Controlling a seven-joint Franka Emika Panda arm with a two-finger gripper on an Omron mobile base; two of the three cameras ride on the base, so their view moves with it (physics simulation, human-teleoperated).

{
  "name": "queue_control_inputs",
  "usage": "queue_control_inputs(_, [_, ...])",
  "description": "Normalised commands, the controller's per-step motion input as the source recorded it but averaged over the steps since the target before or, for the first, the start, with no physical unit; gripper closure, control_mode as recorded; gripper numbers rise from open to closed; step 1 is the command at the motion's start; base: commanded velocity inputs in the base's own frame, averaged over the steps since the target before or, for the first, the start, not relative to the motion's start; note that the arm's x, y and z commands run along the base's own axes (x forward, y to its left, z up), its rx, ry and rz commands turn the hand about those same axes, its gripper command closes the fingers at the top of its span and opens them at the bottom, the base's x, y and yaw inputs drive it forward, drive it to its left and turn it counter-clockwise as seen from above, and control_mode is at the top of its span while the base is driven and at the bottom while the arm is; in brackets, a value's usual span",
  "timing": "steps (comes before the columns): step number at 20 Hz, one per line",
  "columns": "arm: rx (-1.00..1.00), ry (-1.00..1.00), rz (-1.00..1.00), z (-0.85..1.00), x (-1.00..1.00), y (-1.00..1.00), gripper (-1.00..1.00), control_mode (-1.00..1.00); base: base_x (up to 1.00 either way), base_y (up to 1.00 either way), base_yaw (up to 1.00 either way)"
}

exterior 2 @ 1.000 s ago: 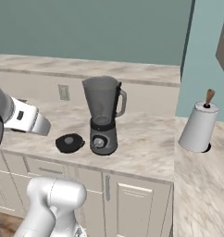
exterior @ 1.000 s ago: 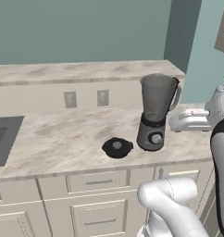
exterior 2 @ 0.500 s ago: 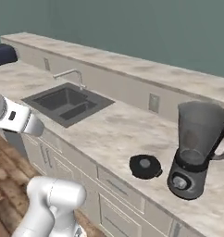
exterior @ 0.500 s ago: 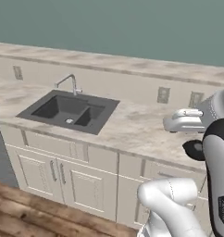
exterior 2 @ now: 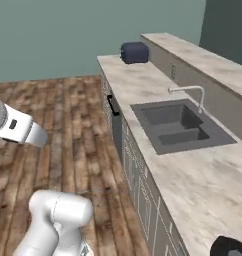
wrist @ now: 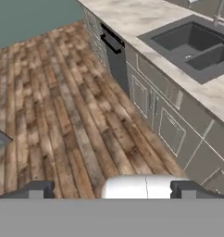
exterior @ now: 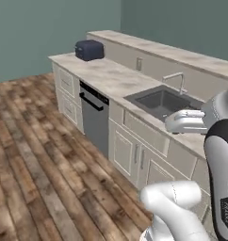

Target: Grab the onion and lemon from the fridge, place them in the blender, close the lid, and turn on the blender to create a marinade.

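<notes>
Here, the two-finger gripper (wrist: 111,189) is standing spread wide with nothing between its dark tips, which are rising far apart at the bottom of the hand view. Straight ahead of it, the brown wooden plank floor (wrist: 63,115) is stretching away toward a teal wall (wrist: 26,18). Off to its right in that view, a run of pale cream cabinet doors (wrist: 171,132) is lining up under a long beige marbled stone countertop (wrist: 137,16), and a dark grey dishwasher front with a black bar handle (wrist: 115,51) is sitting among those doors, further ahead of the fingers. Beyond the doors, a dark grey double-basin sink (wrist: 195,44) is lying sunk into the stone, well apart from the gripper.

In the right base view, a thin curved silver faucet (exterior 2: 193,95) is arching over the sink's rear edge, and a dark blue boxy toaster (exterior 2: 134,52) is resting at the far end of the counter. The small round black lid (exterior 2: 230,247) is peeking in at the lower right corner of that view, lying on the countertop, cut off by the frame.
</notes>
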Motion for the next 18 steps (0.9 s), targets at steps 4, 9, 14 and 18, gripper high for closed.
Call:
queue_control_inputs(4, [0.00,0.00,0.00,0.00,0.00,0.00,-1.00,1.00,0.01,0.45,0.87])
queue_control_inputs(9, [0.00,0.00,0.00,0.00,0.00,0.00,-1.00,1.00,0.61,0.18,0.70])
queue_control_inputs(14, [0.00,0.00,0.00,0.00,0.00,0.00,-1.00,1.00,0.99,0.24,0.47])
queue_control_inputs(18, [0.00,0.00,0.00,0.00,0.00,0.00,-1.00,1.00,0.97,0.01,0.34])
